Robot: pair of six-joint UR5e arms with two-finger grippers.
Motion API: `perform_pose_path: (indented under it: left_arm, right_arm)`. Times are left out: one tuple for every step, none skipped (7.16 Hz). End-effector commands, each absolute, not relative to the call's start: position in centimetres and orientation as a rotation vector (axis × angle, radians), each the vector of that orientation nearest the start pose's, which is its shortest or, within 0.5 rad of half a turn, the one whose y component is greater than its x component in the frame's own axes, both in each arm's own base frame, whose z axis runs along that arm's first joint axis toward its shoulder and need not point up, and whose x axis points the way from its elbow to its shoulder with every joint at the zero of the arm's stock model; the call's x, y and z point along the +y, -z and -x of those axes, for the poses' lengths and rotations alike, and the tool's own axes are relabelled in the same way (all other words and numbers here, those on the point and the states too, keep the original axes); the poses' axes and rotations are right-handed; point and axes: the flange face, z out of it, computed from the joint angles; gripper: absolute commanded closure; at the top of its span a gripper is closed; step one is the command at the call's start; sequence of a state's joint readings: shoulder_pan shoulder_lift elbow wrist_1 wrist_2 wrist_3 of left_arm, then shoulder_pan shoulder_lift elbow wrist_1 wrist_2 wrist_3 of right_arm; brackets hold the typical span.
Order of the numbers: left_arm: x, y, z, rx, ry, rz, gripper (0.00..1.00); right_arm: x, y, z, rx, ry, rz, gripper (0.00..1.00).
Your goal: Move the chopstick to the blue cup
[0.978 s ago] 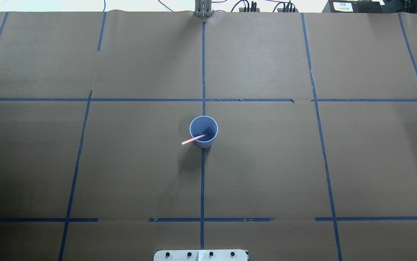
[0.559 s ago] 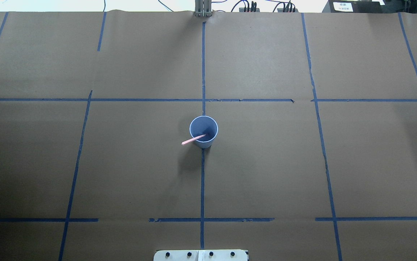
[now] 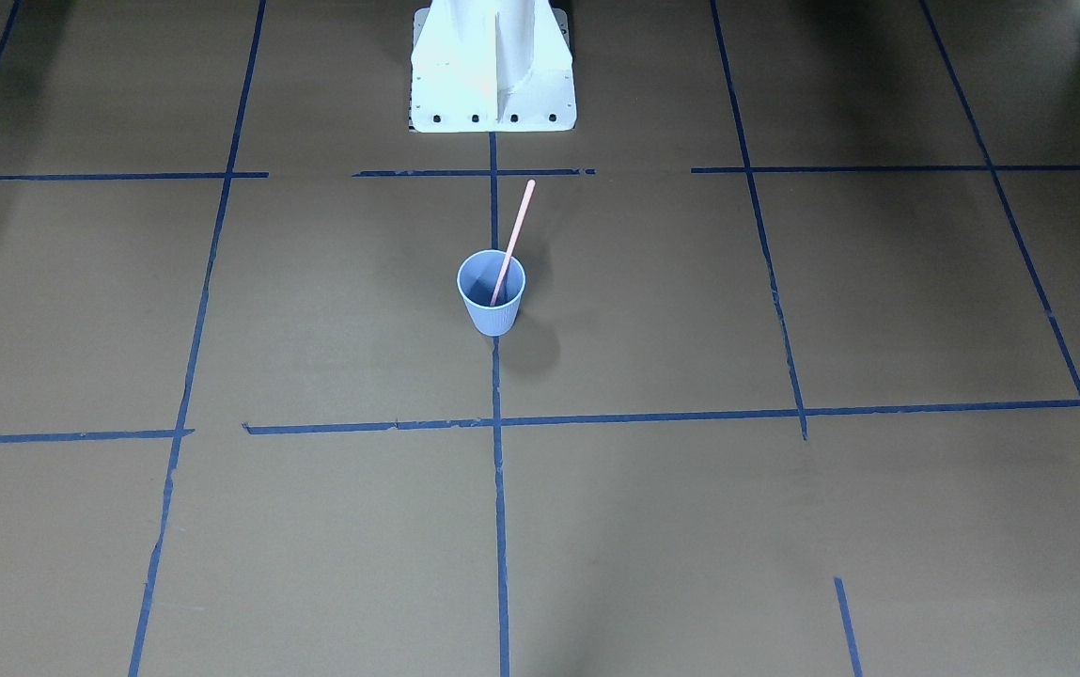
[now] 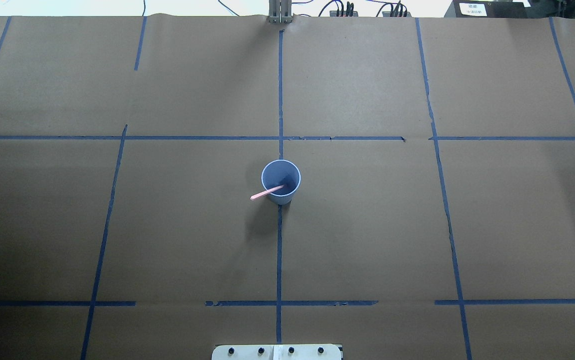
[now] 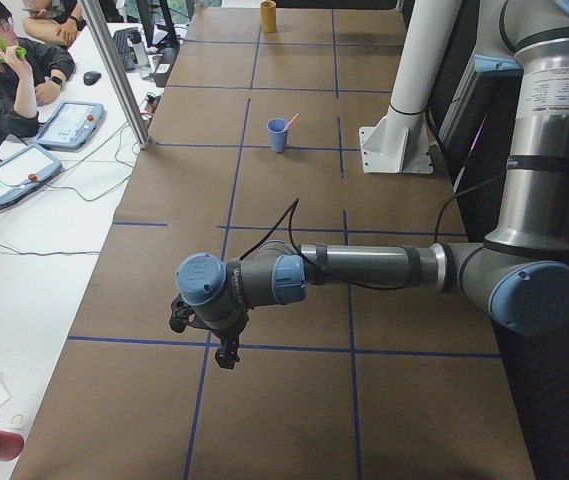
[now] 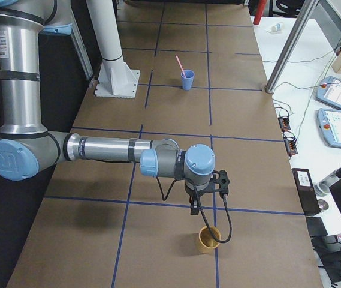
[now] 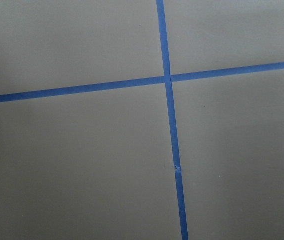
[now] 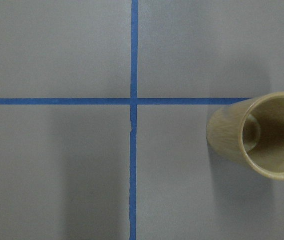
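**Chopstick in blue cup: transfer appears complete**

We find the pink chopstick (image 4: 267, 192) leaning inside the blue cup (image 4: 280, 182), at the centre of the overhead frame. Its lower end sits in the cup and its upper end projects over the rim toward lower left. The cup stands upright on the tabletop (image 4: 367, 225).

Neither pincer is near it. The left pincer (image 5: 226, 355) hangs over bare tabletop low in the left side view. The right pincer (image 6: 194, 209) hangs just above a tan wooden cup (image 6: 208, 240) low in the right side view. Both pincers are apart.

We judge the placing done, with nothing left beyond perhaps parking the arms.
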State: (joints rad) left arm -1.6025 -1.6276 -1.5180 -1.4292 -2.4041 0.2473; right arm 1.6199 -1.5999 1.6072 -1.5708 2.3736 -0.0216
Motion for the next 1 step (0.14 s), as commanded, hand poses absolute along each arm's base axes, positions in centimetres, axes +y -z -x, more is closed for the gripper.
perform_pose_path:
  left_arm:
    - [-50.38, -66.48, 7.58, 0.844, -0.146, 0.011, 0.0]
  right_arm:
    - [-47.56, -65.43, -8.51, -0.802, -0.024, -0.033, 0.0]
